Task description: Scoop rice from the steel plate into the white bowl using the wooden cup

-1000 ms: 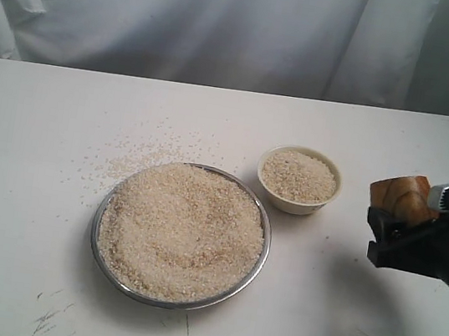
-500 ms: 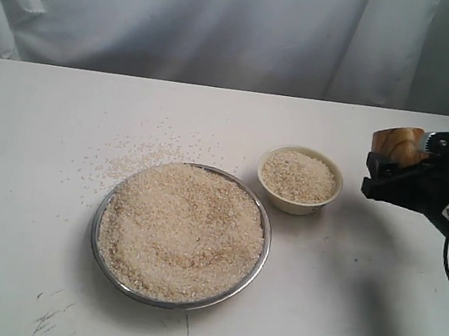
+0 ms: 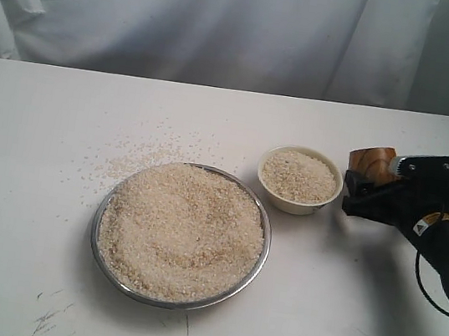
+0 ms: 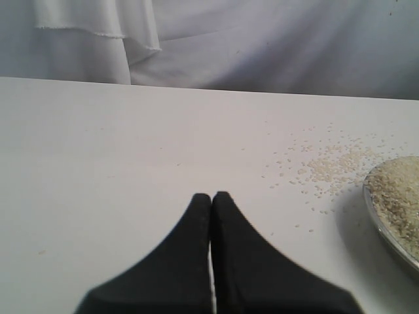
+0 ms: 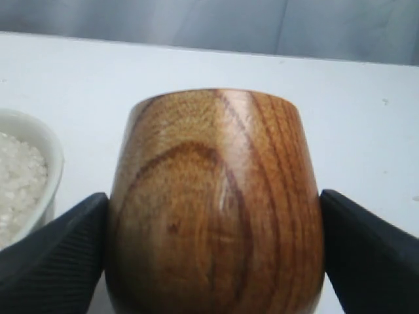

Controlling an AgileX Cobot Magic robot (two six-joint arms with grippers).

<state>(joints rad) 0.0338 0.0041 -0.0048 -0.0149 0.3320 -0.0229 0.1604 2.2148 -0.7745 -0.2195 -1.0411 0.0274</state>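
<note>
The left end effector (image 4: 211,197) is seen closed tight, nothing held, apart from the wide, shallow, shiny steel plate (image 3: 187,306); loose grains (image 3: 138,155) are scattered on the white tabletop (image 3: 27,189) just behind the plate's left side; the plate is heaped with pale beige uncooked rice (image 3: 181,229); the small round cream-white bowl (image 3: 295,204), also filled with rice, is set near the plate's right rear; farther right of the plate, the reddish-brown wooden cup (image 3: 371,162) is gripped at its sides by the widely parted right end effector (image 3: 378,184).
</note>
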